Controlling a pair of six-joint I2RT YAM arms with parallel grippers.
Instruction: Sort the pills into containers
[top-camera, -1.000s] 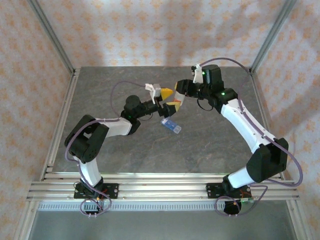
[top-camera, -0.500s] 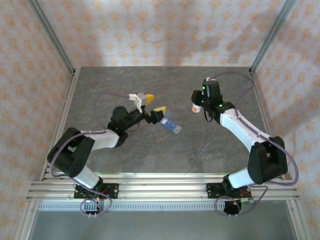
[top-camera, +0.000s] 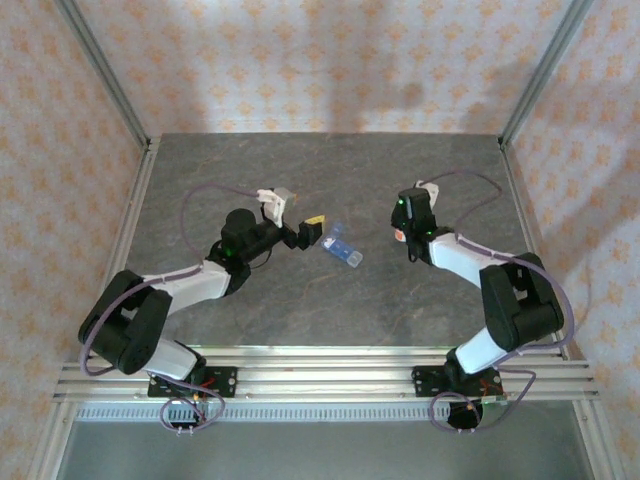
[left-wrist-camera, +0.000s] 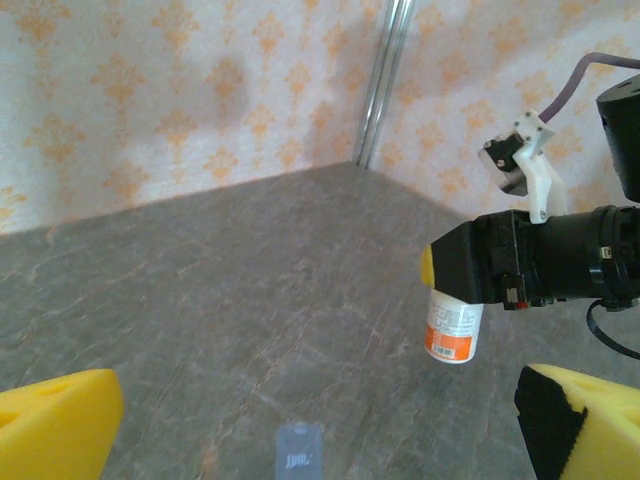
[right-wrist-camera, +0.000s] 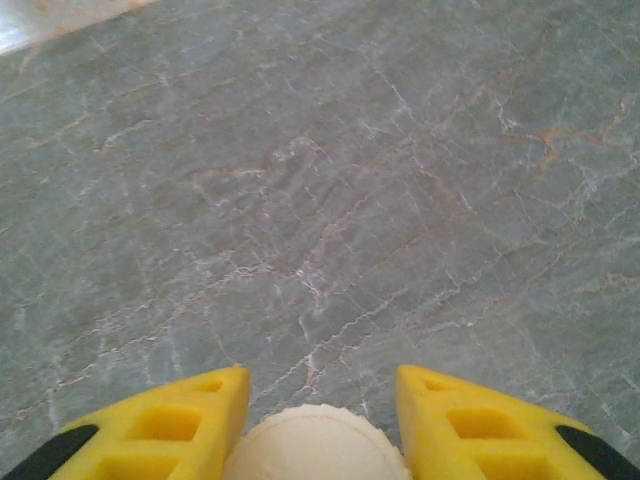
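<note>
Containers (top-camera: 342, 250), a light-blue strip, lie flat on the grey surface (top-camera: 300, 300) between the arms. To their left, the left hand (top-camera: 300, 212) gapes wide, grasping nothing, just beside the strip's far end. The strip's long axis runs diagonally, far-left to near-right. Well apart on the right, the right hand (top-camera: 404, 230) is clamped on an upright white-capped bottle (left-wrist-camera: 452, 328).

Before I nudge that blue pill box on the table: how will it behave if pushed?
The pill box looks like small, thin translucent plastic, so probably light and apt to slide on the smooth table. It lies flat and low, so tipping seems unlikely. Being an elongated strip, an off-centre push would likely spin it.
</note>
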